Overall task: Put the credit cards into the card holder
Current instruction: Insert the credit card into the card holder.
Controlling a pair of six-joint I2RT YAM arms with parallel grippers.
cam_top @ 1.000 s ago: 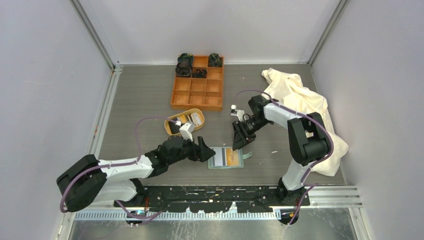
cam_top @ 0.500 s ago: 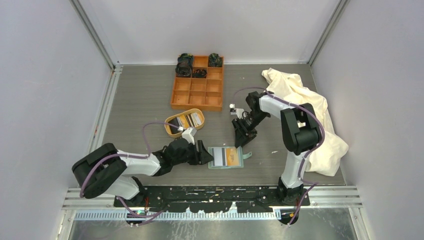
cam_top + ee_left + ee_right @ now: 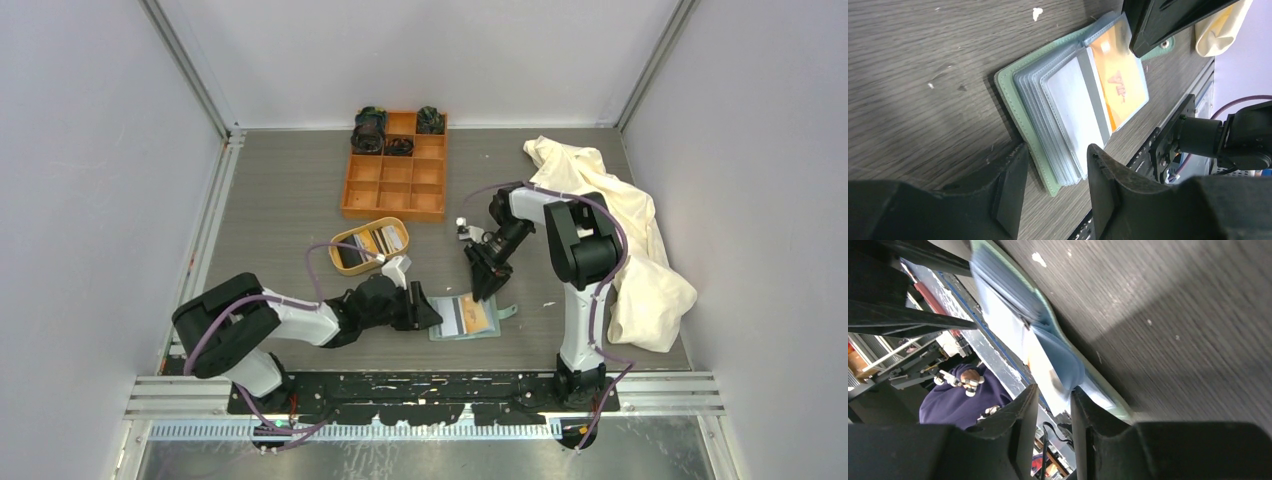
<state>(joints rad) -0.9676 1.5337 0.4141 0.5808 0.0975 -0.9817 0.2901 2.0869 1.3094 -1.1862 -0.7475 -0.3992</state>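
The sage-green card holder (image 3: 470,336) lies open on the table, its clear pockets fanned out (image 3: 1018,100). Two of the credit cards sit in its pockets: a white one with a grey stripe (image 3: 1073,110) and an orange one (image 3: 1120,85). More credit cards (image 3: 380,240) lie in the oval tray. My left gripper (image 3: 428,312) is open, its fingers astride the holder's near left corner (image 3: 1055,155) without pinching it. My right gripper (image 3: 487,288) is open and narrow at the holder's far edge (image 3: 1054,390). One of its fingertips (image 3: 1083,400) touches a curled bluish pocket leaf (image 3: 1063,360).
The tan oval tray (image 3: 345,262) stands left of and behind the holder. An orange twelve-compartment box (image 3: 395,175) with dark items in its back cells stands further back. A cream cloth (image 3: 610,230) is heaped on the right, beside the right arm.
The left gripper slid right up to the holder's left edge while its jaws narrowed. The right gripper came down onto the far edge and narrowed. The holder shifted slightly right.
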